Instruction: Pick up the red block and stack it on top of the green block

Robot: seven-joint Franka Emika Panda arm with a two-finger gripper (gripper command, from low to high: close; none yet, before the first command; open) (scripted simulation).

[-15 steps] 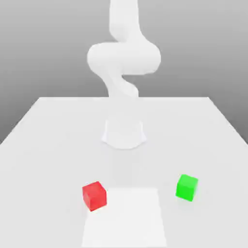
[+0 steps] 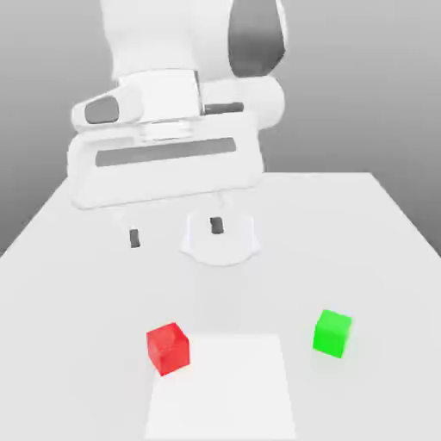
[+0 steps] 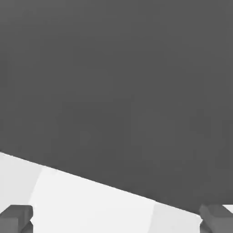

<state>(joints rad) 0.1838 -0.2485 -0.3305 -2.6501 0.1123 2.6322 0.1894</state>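
1. Two blocks sit on the white table (image 2: 69, 258) in the lower half of the exterior view: the red block (image 2: 168, 348) at lower left of centre, the green block (image 2: 332, 333) at lower right, well apart from each other.
2. The arm (image 2: 185, 52) fills the upper centre of that view, its white hand broad across the frame and tilted slightly down toward the left.
3. The gripper (image 2: 176, 232) hangs below the hand, at mid-height and left of centre, pointing down at the table.
4. Its two dark fingertips (image 2: 134, 238) stand spread wide, with nothing between them.
5. The gripper is above both blocks in the frame and touches neither; the red block lies almost straight below it.
6. In the hand view, the fingertips (image 3: 16, 218) appear in the two bottom corners, with pale table across the bottom and dark grey backdrop above.
7. A brighter white square (image 2: 224, 388) marks the table at bottom centre, the red block at its upper left corner.
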